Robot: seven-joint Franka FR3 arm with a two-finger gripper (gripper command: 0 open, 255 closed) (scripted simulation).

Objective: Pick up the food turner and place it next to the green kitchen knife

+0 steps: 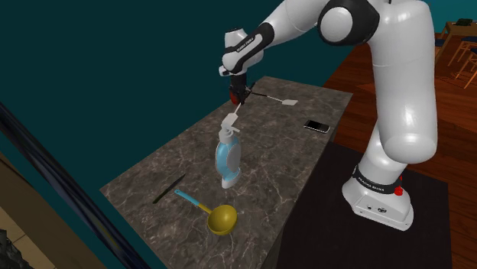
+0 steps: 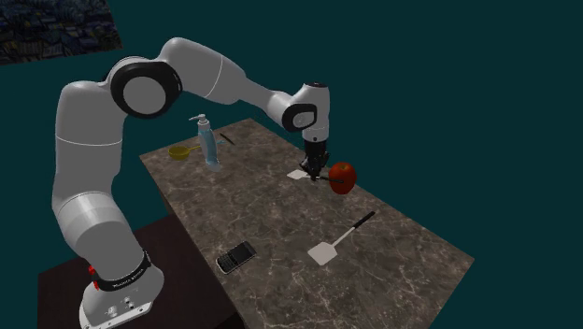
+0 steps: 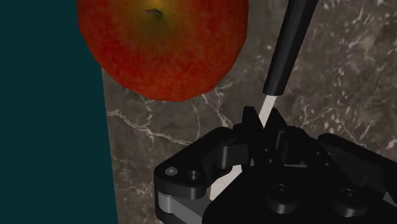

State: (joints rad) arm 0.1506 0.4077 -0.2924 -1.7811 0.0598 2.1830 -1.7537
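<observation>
One food turner [image 3: 289, 51], clamped in the tool [image 3: 262, 122], has its handle end cropped.

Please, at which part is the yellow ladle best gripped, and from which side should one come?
Probably its blue handle, near the middle, from straight above, closing across its width. It lies flat on the counter, thin and straight; the bowl is too wide and round.

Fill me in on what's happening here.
The robot arm's claw is shut on a food turner, clasping its white stem, right beside a red apple. The kitchen knife lies at the other end of the counter near a yellow ladle, so the placing is not yet done.
</observation>
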